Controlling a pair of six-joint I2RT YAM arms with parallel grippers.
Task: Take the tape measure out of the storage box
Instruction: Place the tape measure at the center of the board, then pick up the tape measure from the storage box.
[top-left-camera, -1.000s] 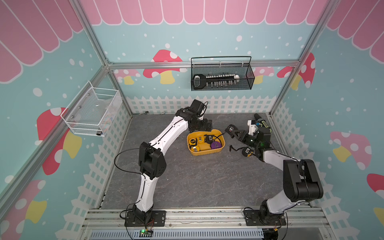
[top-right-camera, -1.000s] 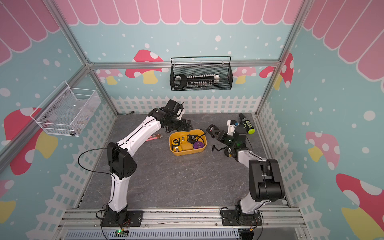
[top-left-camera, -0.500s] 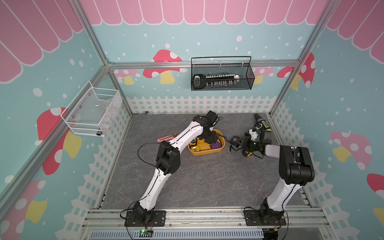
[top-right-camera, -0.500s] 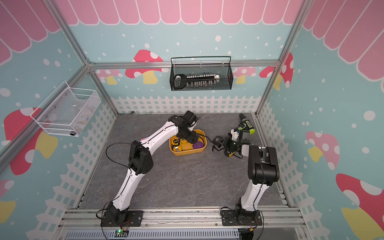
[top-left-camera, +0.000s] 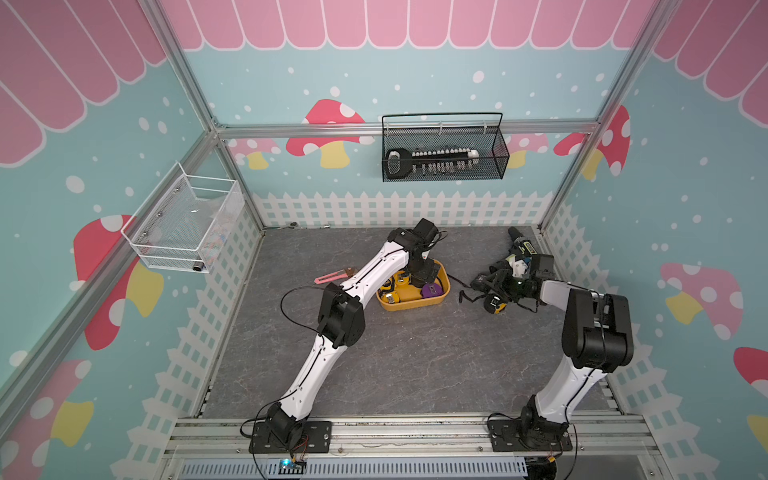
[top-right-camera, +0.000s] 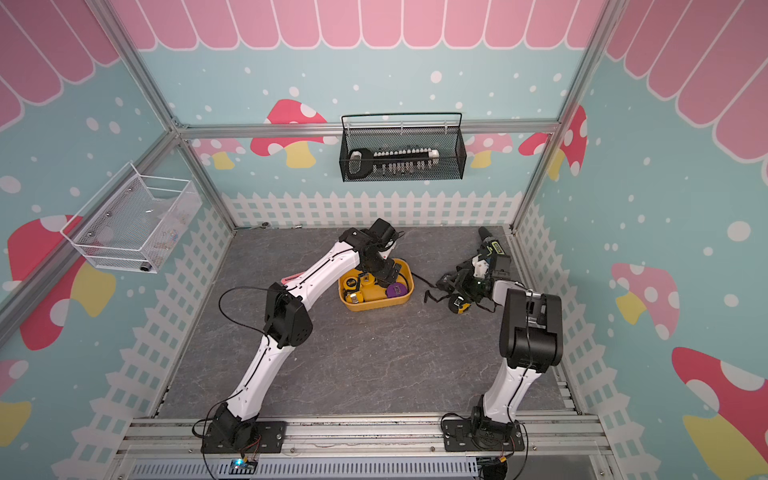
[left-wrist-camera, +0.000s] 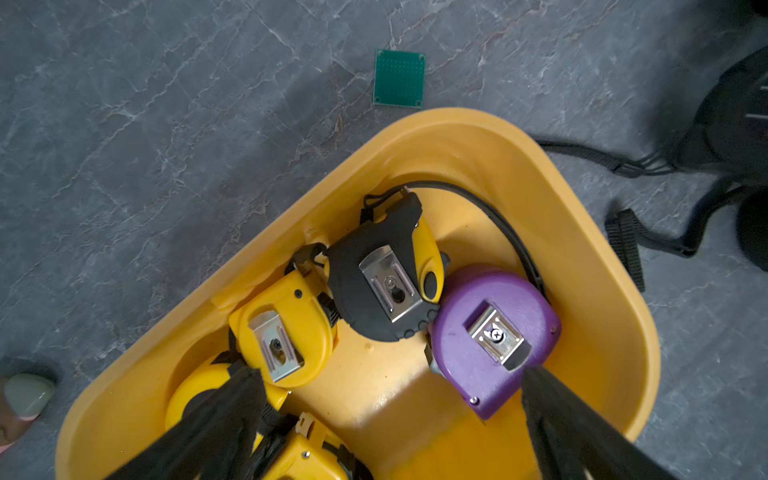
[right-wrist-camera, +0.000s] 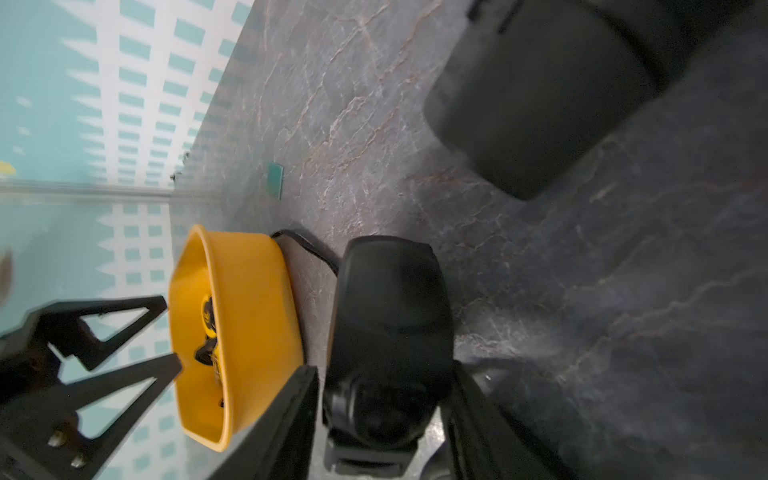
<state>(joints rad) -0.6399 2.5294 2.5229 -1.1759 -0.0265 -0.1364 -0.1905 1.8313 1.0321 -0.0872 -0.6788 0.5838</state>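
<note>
Two claws show, one per arm. The left claw (left-wrist-camera: 390, 374) stands wide above the storage box (left-wrist-camera: 457, 120), a smooth yellow-orange plastic tub with rounded corners. Five tape measures lie inside: one purple tape measure (left-wrist-camera: 494, 332), one black-and-yellow tape measure (left-wrist-camera: 386, 282) and three yellow tape measures (left-wrist-camera: 286, 328), two of them partly hidden. Three show steel belt clips. The right claw (right-wrist-camera: 384, 370) flanks a sixth, black-cased tape measure (right-wrist-camera: 390, 316) on the grey marbled worktop (top-left-camera: 415, 353), at three o'clock from the box; whether it grips, I cannot tell. One square green circuit board (left-wrist-camera: 399, 79) lies near the box.
</note>
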